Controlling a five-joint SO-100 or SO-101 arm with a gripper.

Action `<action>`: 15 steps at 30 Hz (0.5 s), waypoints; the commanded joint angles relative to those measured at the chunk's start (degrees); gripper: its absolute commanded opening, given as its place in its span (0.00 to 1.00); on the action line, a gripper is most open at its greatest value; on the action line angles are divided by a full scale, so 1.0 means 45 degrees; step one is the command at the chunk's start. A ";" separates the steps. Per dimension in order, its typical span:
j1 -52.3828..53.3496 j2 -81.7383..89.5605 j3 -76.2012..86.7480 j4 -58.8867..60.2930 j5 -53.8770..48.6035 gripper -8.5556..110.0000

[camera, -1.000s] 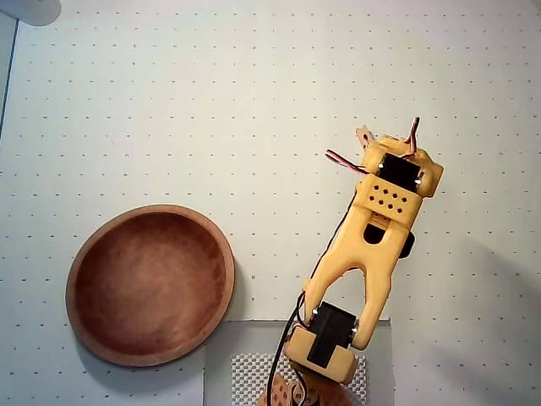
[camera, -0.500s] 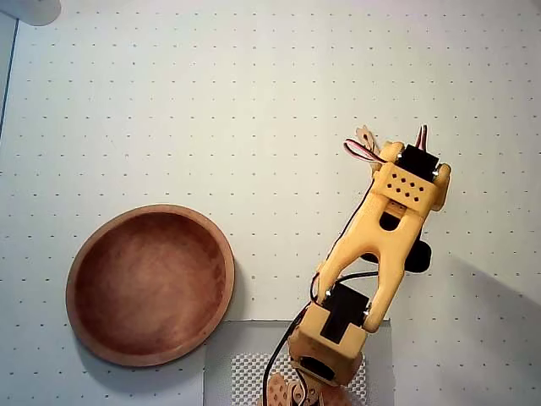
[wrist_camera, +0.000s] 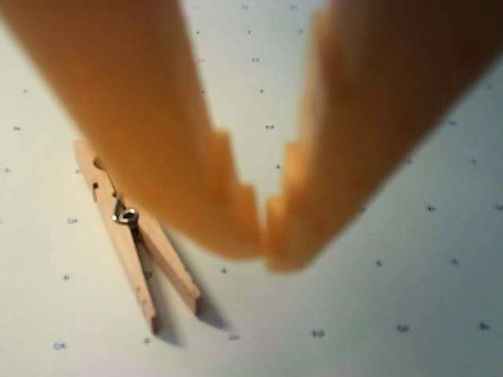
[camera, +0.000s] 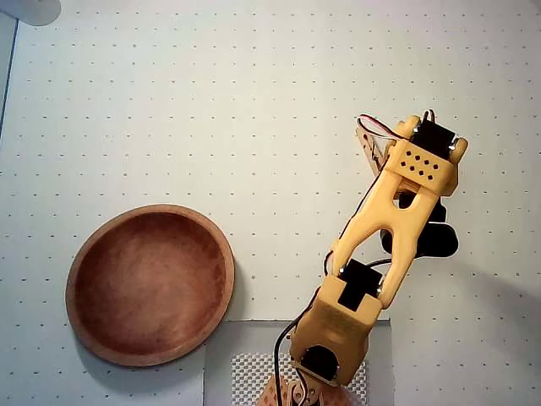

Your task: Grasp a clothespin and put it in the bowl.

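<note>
**Wrist view: end effector beside the clothespin, grasp not yet made**

Wrist view shows the end effector (wrist_camera: 266, 247) with its two orange fingers meeting at the tips, pressed together with nothing between them. The clothespin (wrist_camera: 134, 239) lies flat on the dotted white counter (wrist_camera: 393, 298), just to the left of the fingertips and partly hidden behind the left finger; its spring sits near mid-length and its two prongs fan toward the bottom of the view.

By my reading, the step in hand is the approach to the grasp. The next move calls for spreading the fingers, shifting left over the pin and lowering to straddle it across its narrow width.

From overhead, the arm (camera: 385, 228) stretches from its base at the bottom edge up and to the right, wrist pitched down over the clothespin (camera: 369, 145), which peeks out at its upper left. The bowl (camera: 93, 330) sits empty, well apart at lower left.
</note>
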 commanded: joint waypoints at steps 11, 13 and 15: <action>0.0117 -0.0664 -0.3223 0.0293 -0.3965 0.05; 0.0098 -0.0684 -0.3223 0.0312 -0.4336 0.05; 0.0059 -0.0684 -0.3223 0.0312 -0.4785 0.05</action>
